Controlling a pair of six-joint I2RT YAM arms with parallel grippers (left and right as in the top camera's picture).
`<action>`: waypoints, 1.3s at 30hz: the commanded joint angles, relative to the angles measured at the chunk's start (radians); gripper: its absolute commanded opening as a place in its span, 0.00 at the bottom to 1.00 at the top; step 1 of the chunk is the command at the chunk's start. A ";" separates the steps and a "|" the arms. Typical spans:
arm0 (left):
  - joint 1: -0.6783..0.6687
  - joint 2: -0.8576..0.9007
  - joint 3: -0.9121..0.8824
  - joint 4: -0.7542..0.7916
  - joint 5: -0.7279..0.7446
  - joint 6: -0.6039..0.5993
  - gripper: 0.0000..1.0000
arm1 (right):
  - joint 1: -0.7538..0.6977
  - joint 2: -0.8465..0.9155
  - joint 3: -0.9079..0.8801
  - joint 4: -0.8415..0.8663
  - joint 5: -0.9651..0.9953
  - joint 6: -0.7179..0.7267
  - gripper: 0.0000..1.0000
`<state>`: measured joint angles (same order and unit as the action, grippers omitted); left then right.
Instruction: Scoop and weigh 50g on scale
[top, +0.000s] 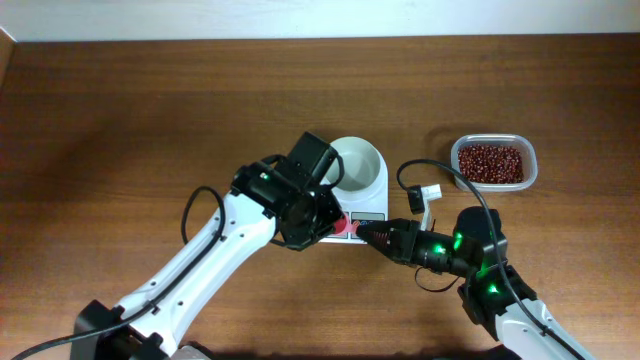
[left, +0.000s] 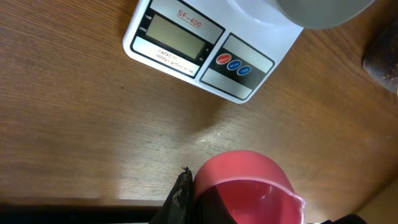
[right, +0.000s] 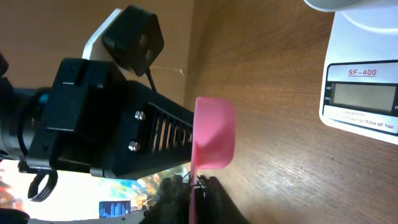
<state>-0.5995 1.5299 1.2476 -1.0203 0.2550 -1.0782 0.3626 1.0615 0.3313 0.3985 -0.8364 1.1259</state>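
Dark wood bench. Left jaws were shut on the pink scoop, right jaws narrow on its handle. The scale lay just ahead of both jaws, bowl empty, display blank. Beans looked untouched; scooping and weighing remained.

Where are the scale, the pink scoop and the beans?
scale (left: 174, 38): left wrist view, on its grey display.
scoop (left: 245, 177): left wrist view, on its rounded pink cup.
beans (top: 490, 162): overhead view, middle of the red pile.
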 joint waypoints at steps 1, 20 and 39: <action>-0.010 0.011 -0.006 -0.002 -0.016 -0.009 0.00 | 0.005 0.003 0.017 0.011 0.008 0.016 0.06; -0.008 0.011 -0.006 0.043 -0.036 -0.008 0.59 | 0.005 0.003 0.017 0.010 -0.024 0.042 0.04; 0.184 -0.016 -0.004 0.031 -0.117 0.063 0.97 | 0.003 0.004 0.017 0.010 -0.005 -0.048 0.04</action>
<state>-0.4465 1.5299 1.2461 -0.9844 0.1532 -1.0328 0.3592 1.0649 0.3313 0.4023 -0.8295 1.1168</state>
